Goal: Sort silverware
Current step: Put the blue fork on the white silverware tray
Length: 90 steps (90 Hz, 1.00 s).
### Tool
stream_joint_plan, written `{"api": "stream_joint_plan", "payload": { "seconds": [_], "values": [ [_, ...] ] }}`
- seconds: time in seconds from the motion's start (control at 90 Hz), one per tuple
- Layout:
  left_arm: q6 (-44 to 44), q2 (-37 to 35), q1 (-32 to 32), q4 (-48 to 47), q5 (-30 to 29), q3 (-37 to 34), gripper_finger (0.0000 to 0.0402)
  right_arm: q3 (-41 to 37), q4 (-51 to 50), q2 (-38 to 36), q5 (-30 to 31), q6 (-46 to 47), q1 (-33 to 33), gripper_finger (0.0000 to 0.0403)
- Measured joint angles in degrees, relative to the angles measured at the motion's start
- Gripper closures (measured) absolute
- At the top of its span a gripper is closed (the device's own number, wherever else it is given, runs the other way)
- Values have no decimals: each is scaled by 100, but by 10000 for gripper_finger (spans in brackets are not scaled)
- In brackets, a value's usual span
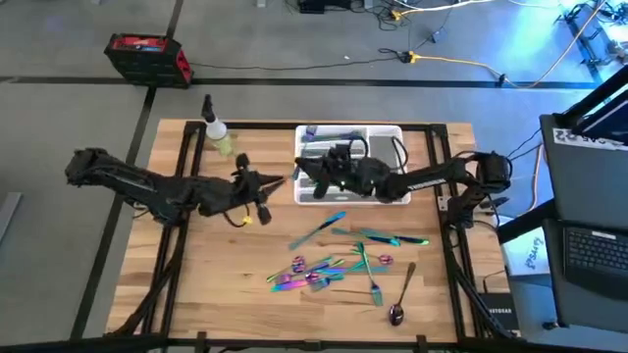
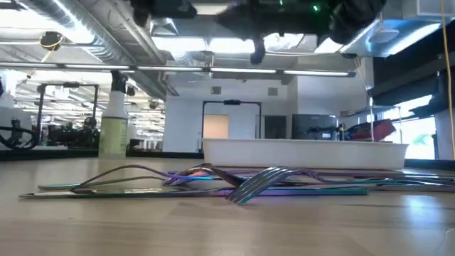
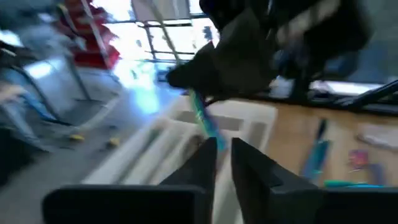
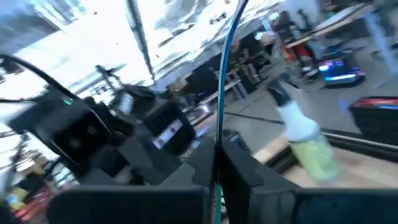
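at frame centre the right tool point(image 4: 217, 155) pinches a thin teal utensil point(image 4: 225, 74), its head cut off; the left tool point(image 3: 224, 155) is nearly pressed together.

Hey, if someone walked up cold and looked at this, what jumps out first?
The iridescent silverware scattered across the table's near half, one darker spoon at its edge. Then both arms meeting at the white tray at the table's far side: the right gripper is pinching a slim teal utensil, the left gripper close by.
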Motion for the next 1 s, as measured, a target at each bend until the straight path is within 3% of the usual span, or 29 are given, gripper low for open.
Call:
{"api": "stream_joint_plan", "payload": {
  "seconds": [0.178, 0.311, 0.467, 0.7, 1.0],
  "values": [
    [-553, 234, 301, 280, 986, 9, 274, -577, 1018, -7, 230, -139, 145, 403],
    [-1085, 319, 632, 532, 2133, 13, 205, -708, 1029, -4, 282, -268, 221, 403],
    [-1342, 449, 1078, 462, 2659, 9, 152, -706, 1049, -4, 182, -245, 220, 403],
    [-1439, 850, 1603, 866, 3355, 9, 131, -704, 1045, -4, 127, -192, 210, 403],
    [-1652, 1569, 1990, 1574, 4375, 7, 148, -700, 908, -4, 78, -139, 194, 403]
  ]
}}
